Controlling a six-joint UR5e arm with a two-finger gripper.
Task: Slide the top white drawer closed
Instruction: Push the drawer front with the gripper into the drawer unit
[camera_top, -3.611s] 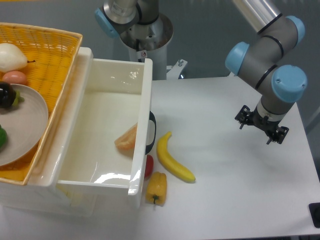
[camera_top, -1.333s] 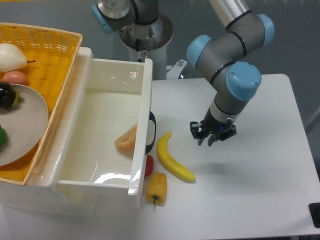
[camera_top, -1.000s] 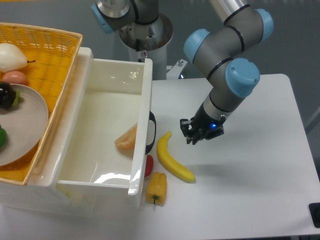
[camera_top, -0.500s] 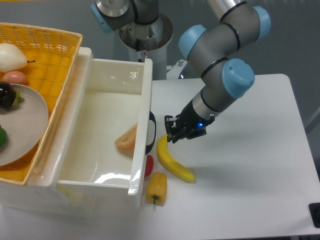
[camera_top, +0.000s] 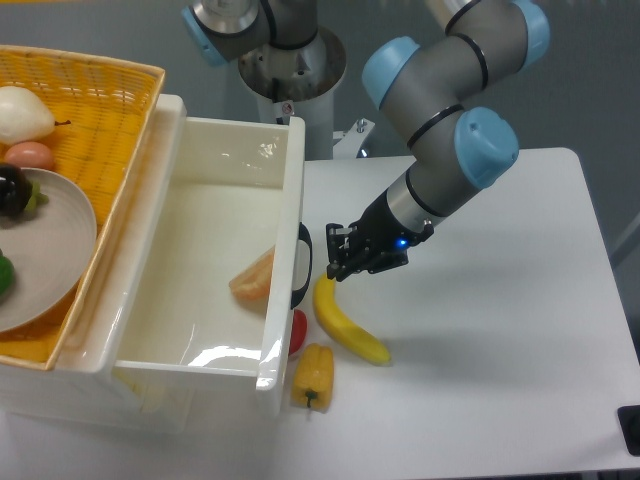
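Beside the banana (camera_top: 349, 328), top white drawer (camera_top: 215, 260), glossy, deep, pulled open

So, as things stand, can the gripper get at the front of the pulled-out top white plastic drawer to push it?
Probably yes. The gripper sits just right of the top white plastic drawer front, near its black handle, with nothing between them. The yellow banana lies lower down, seemingly off that path.

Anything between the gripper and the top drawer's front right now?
No. In the fixed camera view, only bare table separates the gripper from the top white drawer. The banana lies just below that line.
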